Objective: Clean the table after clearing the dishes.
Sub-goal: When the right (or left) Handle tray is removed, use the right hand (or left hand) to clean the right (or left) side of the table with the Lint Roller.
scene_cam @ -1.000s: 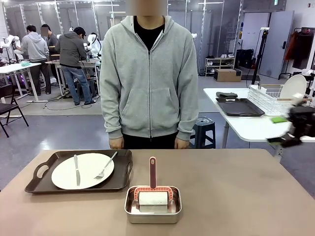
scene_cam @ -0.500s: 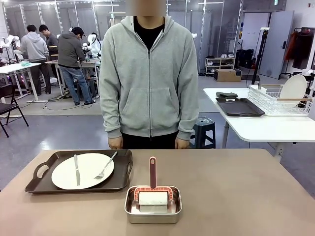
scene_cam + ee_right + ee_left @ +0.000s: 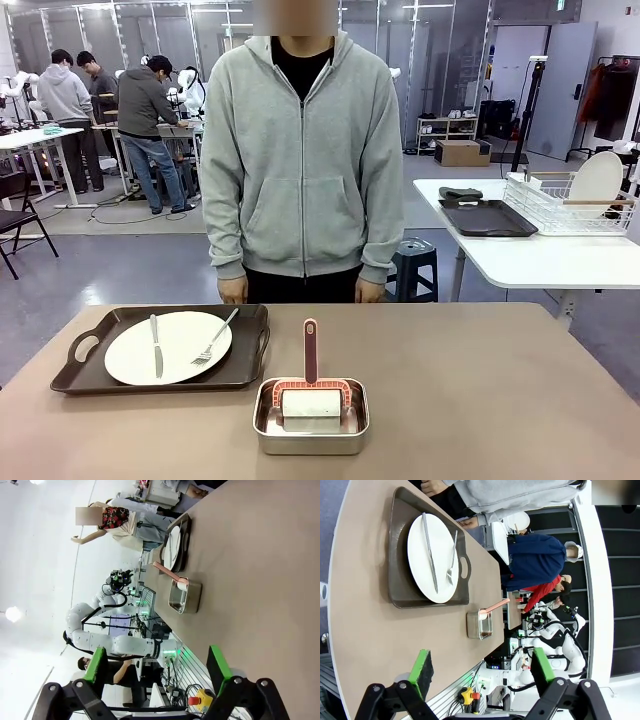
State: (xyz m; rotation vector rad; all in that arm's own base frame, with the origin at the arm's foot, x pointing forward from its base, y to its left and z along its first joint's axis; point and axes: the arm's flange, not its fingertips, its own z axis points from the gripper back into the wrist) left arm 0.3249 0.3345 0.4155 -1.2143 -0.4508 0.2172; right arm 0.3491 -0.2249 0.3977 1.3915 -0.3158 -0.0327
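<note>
Clearing incomplete: one tray (image 3: 250, 345) with plate (image 3: 168, 347) remains on tabletop (image 3: 480, 380), left side, before person. Roller (image 3: 310, 405) rests in metal pan (image 3: 310, 443) (apparently unused). Wiping not begun. Left gripper (image 3: 481, 662), right gripper (image 3: 156, 660): jaws apart, empty.

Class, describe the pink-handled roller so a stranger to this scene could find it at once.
Find the brown table in front of the person in grey. On it, right of the dark tray, sits a small metal pan. The roller lies in it, the only thing with a pink handle.
</note>
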